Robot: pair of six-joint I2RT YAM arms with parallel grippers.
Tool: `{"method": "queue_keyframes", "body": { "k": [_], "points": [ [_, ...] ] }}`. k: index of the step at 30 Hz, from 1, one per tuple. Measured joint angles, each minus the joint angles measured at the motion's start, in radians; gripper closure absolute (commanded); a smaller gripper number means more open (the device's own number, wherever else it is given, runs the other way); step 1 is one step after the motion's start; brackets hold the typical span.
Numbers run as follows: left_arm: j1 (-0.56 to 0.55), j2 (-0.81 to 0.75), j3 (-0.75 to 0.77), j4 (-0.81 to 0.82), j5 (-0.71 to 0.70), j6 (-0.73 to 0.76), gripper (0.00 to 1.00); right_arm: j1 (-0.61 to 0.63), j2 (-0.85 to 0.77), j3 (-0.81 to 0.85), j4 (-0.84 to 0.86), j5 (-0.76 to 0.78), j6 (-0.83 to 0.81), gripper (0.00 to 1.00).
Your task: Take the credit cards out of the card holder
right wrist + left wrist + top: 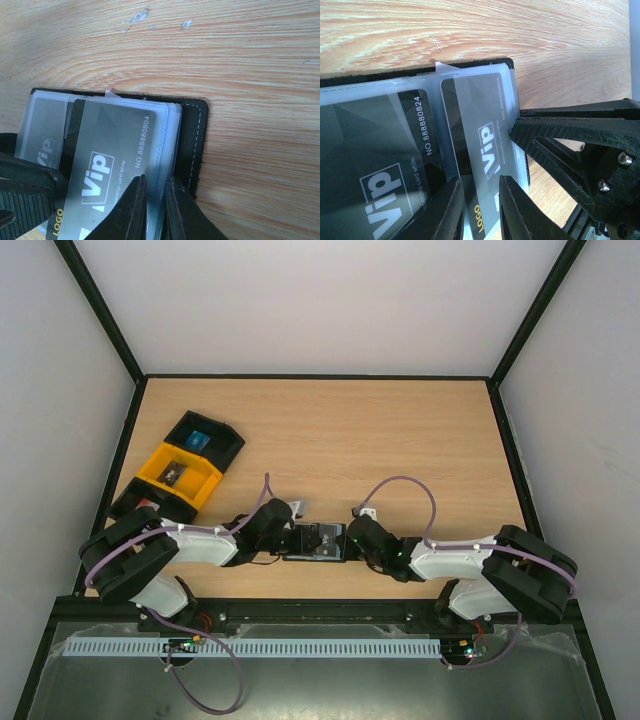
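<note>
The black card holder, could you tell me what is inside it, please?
Inside are clear plastic sleeves with dark grey VIP cards; two show. Anything deeper in the stack is covered.

Reference: the black rail (320, 612).

- Left arm (170, 550), above the rail's left end: chunky black joint housings, two glossy white shells between them.
- Right arm (490, 565), above the rail's right end: I read the same build, with a green light (400, 551) on the housing nearest the wrist.
- A lilac cable (265, 490) arcs off the left arm, and a matching one shows on the right.
- Thin coloured wires (195, 640) just below the rail, left side.
- Left gripper (480, 187): matte black, ribbed tapering fingers (445, 210).
- Right gripper (155, 185): black printed plastic, fine layer lines, triangular cut-outs, silver screw heads (625, 159) in its side.
</note>
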Motion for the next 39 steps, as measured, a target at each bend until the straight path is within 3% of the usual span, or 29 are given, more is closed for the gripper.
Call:
{"method": "queue_keyframes", "body": {
  "k": [11,33,39],
  "points": [
    [0.000,0.011,-0.003,0.029,0.014,-0.023,0.80,0.000,-0.003,-0.019,0.032,0.000,0.006,0.88],
    [0.000,0.011,-0.054,0.208,0.032,-0.108,0.97,0.000,-0.013,-0.043,0.064,0.006,0.034,0.89],
    [0.000,0.013,-0.054,0.211,0.029,-0.111,0.97,0.000,-0.017,-0.047,0.066,0.008,0.042,0.89]
  ]
}}
